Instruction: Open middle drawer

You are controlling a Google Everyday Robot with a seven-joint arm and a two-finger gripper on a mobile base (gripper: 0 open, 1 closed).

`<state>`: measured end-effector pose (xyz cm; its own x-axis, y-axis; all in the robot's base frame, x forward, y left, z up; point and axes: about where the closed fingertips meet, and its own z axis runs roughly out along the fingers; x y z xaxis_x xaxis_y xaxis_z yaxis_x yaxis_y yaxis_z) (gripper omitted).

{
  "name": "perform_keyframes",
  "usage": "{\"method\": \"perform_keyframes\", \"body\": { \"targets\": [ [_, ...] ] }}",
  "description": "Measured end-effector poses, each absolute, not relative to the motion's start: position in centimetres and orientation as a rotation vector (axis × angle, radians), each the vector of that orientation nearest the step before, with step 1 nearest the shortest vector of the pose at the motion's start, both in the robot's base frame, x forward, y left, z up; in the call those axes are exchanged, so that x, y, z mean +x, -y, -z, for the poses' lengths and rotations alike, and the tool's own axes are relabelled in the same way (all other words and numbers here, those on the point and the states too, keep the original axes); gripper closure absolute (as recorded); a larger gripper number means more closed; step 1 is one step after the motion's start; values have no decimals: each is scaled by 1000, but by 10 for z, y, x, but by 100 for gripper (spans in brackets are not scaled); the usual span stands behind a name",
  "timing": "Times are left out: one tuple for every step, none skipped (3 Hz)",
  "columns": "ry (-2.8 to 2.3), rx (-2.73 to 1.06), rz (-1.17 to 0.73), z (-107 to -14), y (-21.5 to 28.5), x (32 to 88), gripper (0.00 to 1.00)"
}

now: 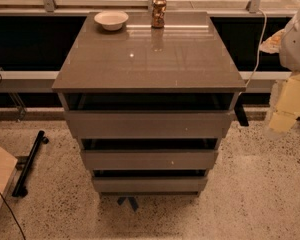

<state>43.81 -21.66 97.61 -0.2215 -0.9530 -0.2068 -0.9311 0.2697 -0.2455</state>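
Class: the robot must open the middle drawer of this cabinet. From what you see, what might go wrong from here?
1. The tool hangs to the right of the cabinet, not at the middle drawer; the fronts look alike, so it may pull the wrong one.
2. The fronts lack handles, so a grip may slip.
3. A jolt might topple the can on the cabinet top.

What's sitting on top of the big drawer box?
A white bowl and a can sit at its back edge. What's behind the can is hidden. The claw hangs to the right of the drawer box, higher than its top.
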Motion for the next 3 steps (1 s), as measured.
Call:
{"method": "perform_keyframes", "body": {
  "targets": [
    [-2216, -1714, 107, -972, 215, 437, 0],
    [-2215, -1684, 100, -956, 213, 435, 0],
    [-2276, -1569, 53, -886, 221, 431, 0]
  ]
}}
